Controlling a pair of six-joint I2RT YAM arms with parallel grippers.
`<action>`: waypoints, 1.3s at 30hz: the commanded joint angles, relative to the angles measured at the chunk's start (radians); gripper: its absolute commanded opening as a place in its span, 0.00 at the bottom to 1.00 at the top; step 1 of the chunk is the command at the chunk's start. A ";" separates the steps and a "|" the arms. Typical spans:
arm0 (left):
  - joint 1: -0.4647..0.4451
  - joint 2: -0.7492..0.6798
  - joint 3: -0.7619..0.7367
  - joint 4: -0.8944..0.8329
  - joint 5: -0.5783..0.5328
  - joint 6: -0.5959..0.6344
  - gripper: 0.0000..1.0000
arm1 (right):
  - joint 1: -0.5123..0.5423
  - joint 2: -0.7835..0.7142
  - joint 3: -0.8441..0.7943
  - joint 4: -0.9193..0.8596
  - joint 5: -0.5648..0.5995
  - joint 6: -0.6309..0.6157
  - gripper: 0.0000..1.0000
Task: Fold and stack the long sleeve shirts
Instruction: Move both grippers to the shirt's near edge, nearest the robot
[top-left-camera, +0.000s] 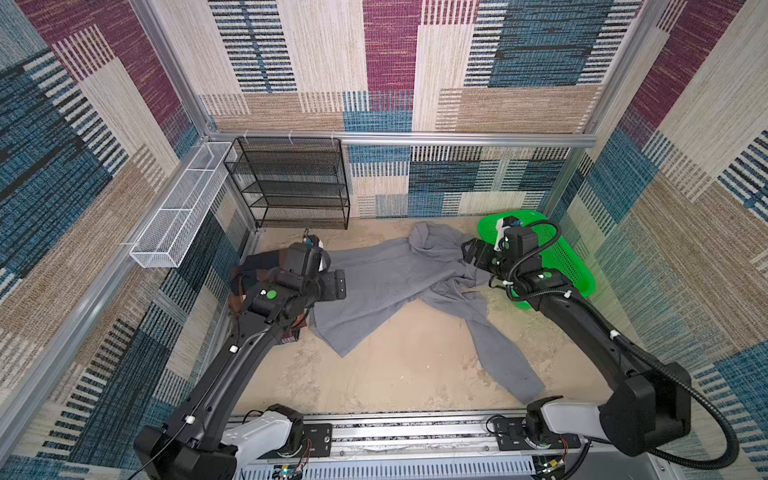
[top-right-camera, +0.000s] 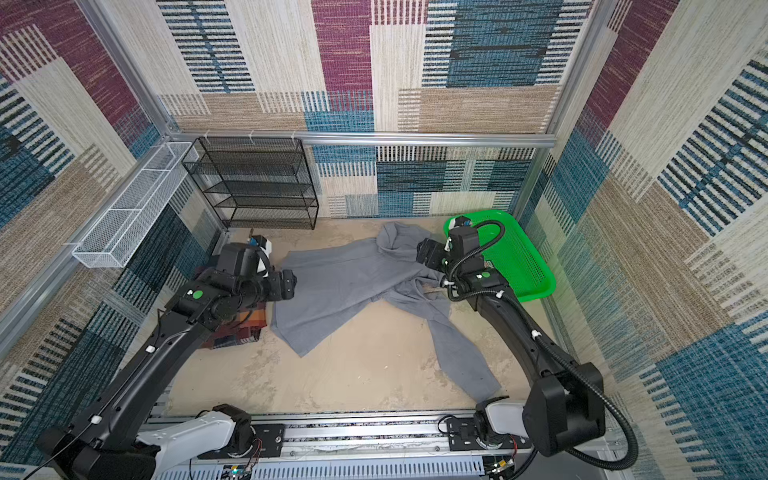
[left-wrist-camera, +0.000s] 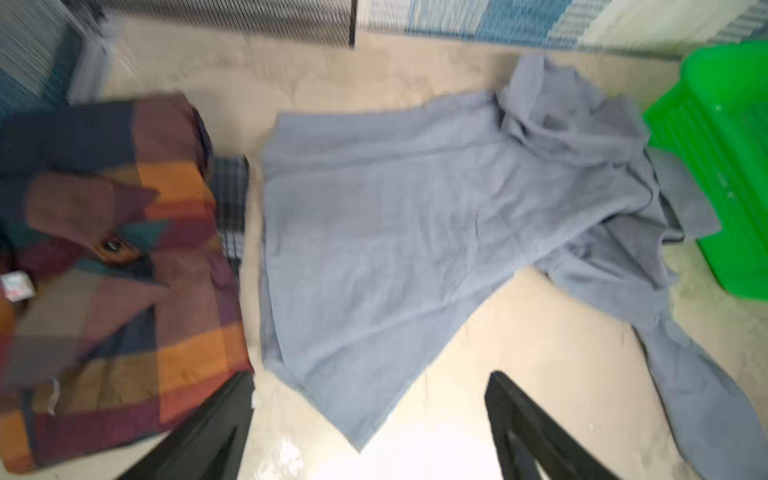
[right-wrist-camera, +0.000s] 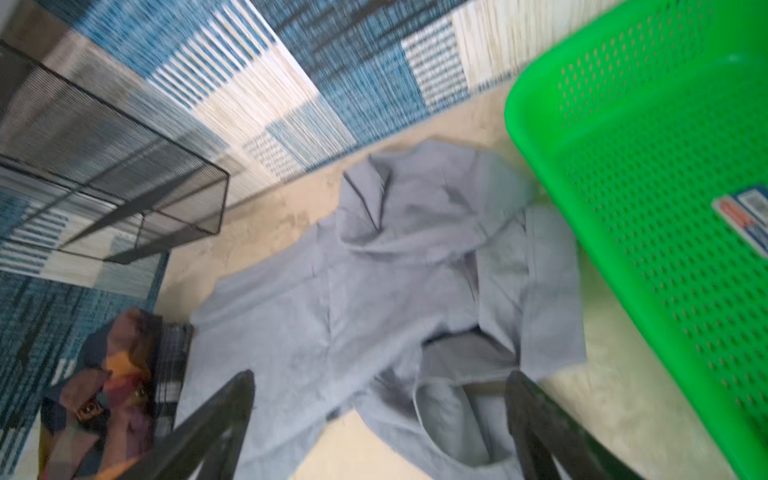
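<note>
two robot arms reach over a sandy tabletop (top-left-camera: 415, 365) where a gray shirt (top-left-camera: 386, 282) lies unfolded. in both top views the shirt's long axis runs across the tabletop, from its hem near the left edge to its bunched collar (top-left-camera: 428, 239) toward the back right corner. there it lies just beside a green basket (top-left-camera: 571, 259). one sleeve (top-left-camera: 507, 357) trails off toward the front right corner.

the left claw (top-left-camera: 337, 284) hangs over the hem end and the right claw (top-left-camera: 471, 251) over the collar end, so each arm is nearest its own end of the shirt. the trailing sleeve lies on the right arm's side.

in the left wrist view the left claw (left-wrist-camera: 372, 376) has its two dark fingers (left-wrist-camera: 224, 415) spread wide, gripping nothing, with cloth and bare tabletop below. in the right wrist view the right claw (right-wrist-camera: 380, 374) is likewise spread wide and empty, above the rumpled shoulder and an armhole. neither claw touches the cloth.

a plaid shirt (top-right-camera: 245, 328) sits folded against the left edge, mostly beneath the left arm, just beside the gray hem.

judged from this, the gray shirt is not yet folded.
</note>
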 joint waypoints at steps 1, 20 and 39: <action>-0.017 -0.044 -0.108 0.000 0.051 -0.090 0.90 | 0.021 -0.097 -0.072 -0.028 0.003 0.014 0.97; -0.167 -0.105 -0.473 0.120 -0.023 -0.242 0.87 | 0.117 -0.355 -0.427 -0.155 0.044 0.110 0.96; -0.169 -0.083 -0.517 0.131 -0.086 -0.259 0.85 | 0.137 -0.371 -0.453 -0.197 0.129 0.130 0.97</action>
